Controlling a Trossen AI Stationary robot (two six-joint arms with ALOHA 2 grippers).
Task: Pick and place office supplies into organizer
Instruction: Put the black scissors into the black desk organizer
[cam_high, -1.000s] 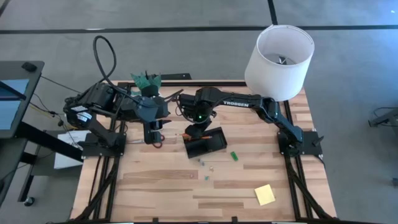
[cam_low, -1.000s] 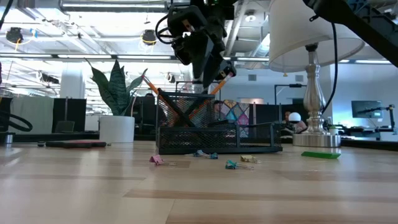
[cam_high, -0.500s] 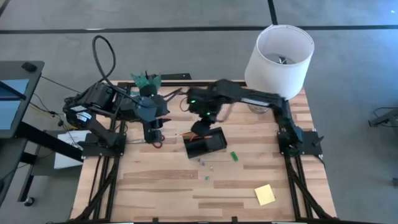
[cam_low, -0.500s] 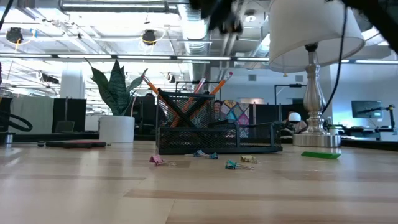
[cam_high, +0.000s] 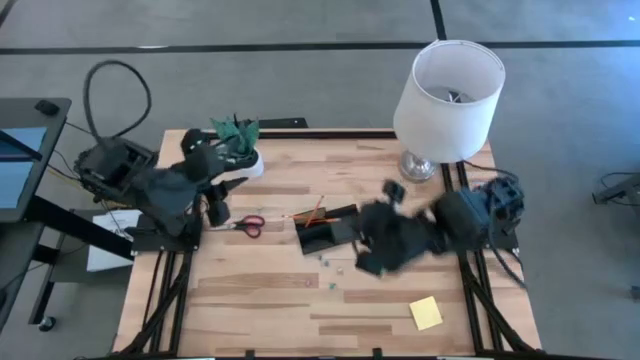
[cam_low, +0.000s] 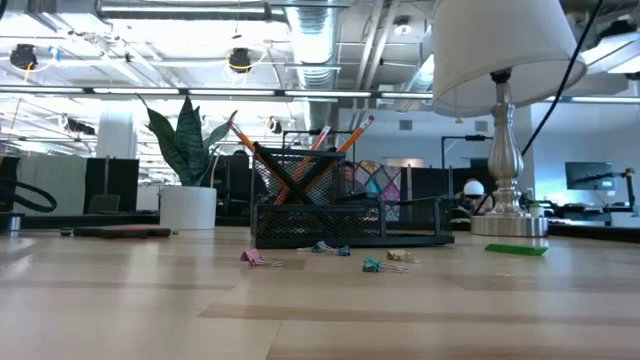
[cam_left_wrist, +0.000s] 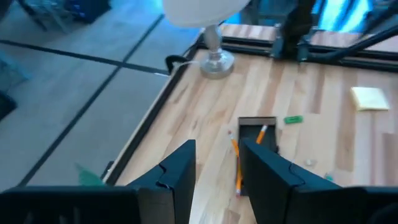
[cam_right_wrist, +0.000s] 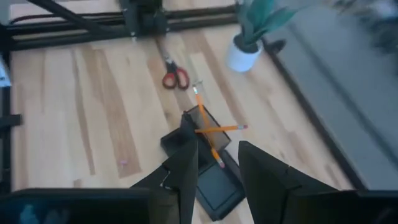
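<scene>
The black mesh organizer stands mid-table with orange pencils leaning crossed in its cup. Red-handled scissors lie flat on the wood to its left. Tiny clips lie in front of it, the small green block beside it, and the yellow sticky-note pad at the near right. My left gripper hangs open and empty left of the scissors. My right gripper, blurred, hangs open and empty to the right of the organizer.
A white-shaded lamp stands at the far right corner, and a potted plant at the far left. Bare wood lies along the near edge, left of the sticky-note pad. Neither arm shows in the low view.
My right gripper has risen from over the organizer and swung toward the table's right and near edges, turning as it went. My left gripper has drawn back toward the left edge, away from the scissors, which stay flat. The pencils remain in the organizer.
</scene>
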